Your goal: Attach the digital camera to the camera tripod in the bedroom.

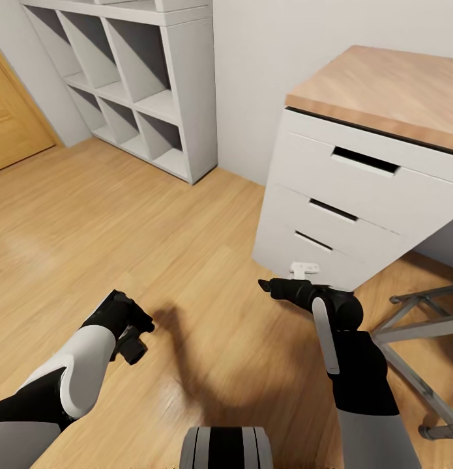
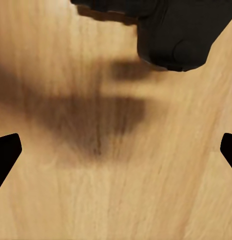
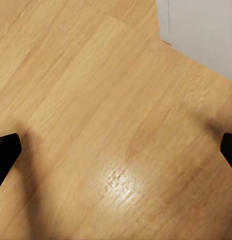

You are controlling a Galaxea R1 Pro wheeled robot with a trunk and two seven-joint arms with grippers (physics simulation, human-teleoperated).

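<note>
Head view. Bedroom w/ light wood plank floor (image 1: 122, 215) and pale grey walls. Both arms hang low over bare floor, neither holding anything.

Left gripper (image 1: 131, 335): black, pointing down at the floor, at the end of the white-and-black left forearm. In the left wrist view its two fingertips (image 2: 6, 155) sit at opposite edges of the frame w/ a wide gap between, so jaws are spread apart and empty; under them only planks and a dark blurred shadow. A black robot part (image 2: 181, 35) shows beyond the jaws in that view; which part, cannot tell.

Right gripper (image 1: 268, 285): black, pointing toward the shelves side of the room, just in front of the desk's lowest drawer. Right wrist view: fingertips (image 3: 6, 152) again far apart at the frame edges, jaws wide and empty; below them planks w/ a glossy highlight, and a pale panel (image 3: 201, 35) ahead of the jaws.

Desk (image 1: 382, 91): wood tabletop, white front w/ three drawers, beyond the right jaws. A small white part of the right gripper shows in front of its base; too small to identify.

White cube shelves (image 1: 141, 78): well ahead of the left jaws, against the wall. Wooden door (image 1: 11, 124) beside them.

Grey metal frame (image 1: 422, 345): outboard of the right arm, near the desk; cannot tell what it belongs to.

No readable writing or brand marks anywhere.
</note>
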